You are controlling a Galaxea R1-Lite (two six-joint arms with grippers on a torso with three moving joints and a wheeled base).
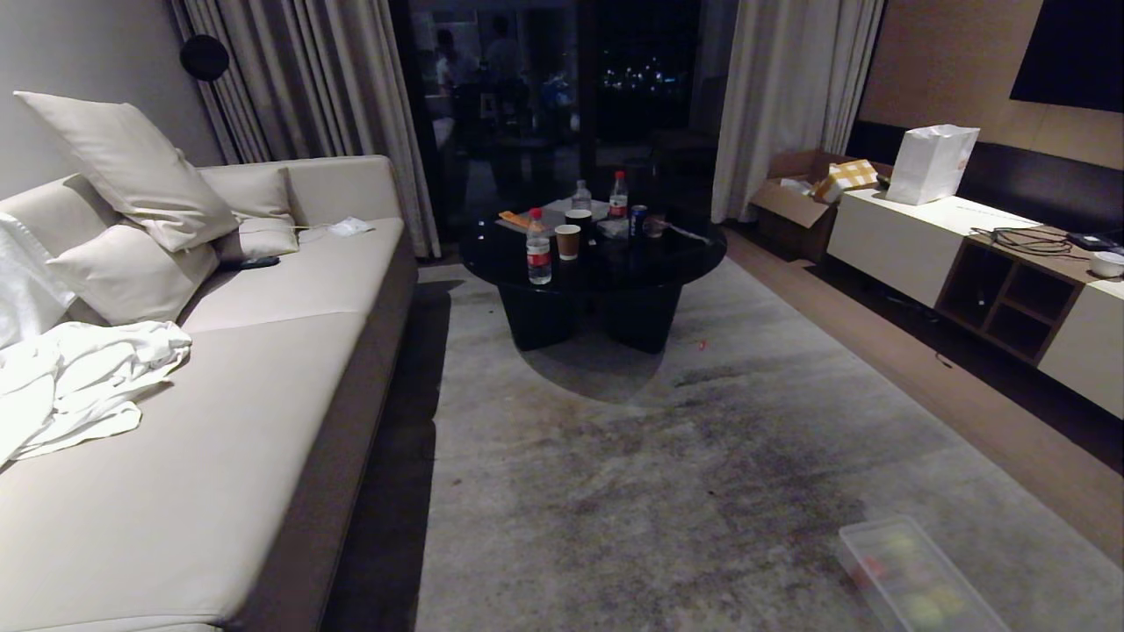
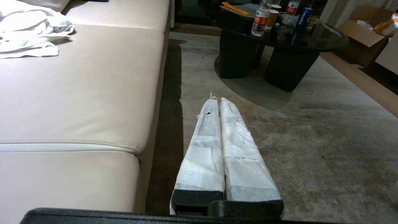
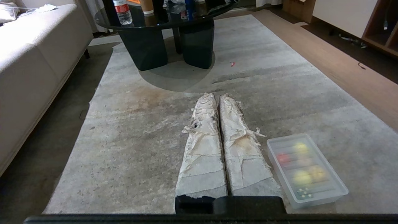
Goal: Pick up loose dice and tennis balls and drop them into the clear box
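The clear box (image 3: 339, 189) lies on the grey rug just beside my right gripper (image 3: 217, 95), and it shows at the lower right of the head view (image 1: 856, 540). Through its ribbed translucent top I make out blurred shapes: a red die (image 3: 283, 157), two yellow-green tennis balls (image 3: 301, 178) (image 3: 300, 146), and a dark green die (image 3: 303, 192) with pale pips. No die or ball shows loose on the rug. The right gripper's wrapped fingers are shut with nothing between them. My left gripper (image 2: 217, 99) is shut and empty too, hanging low beside the sofa's front edge.
A cream sofa (image 1: 263, 395) with cushions and a white cloth runs along the left. A black round coffee table (image 1: 593, 263) with bottles and cups stands ahead. A low cabinet (image 1: 913, 237) and a cardboard box (image 1: 790, 206) line the right wall. A tiny red speck (image 1: 702, 344) lies on the rug.
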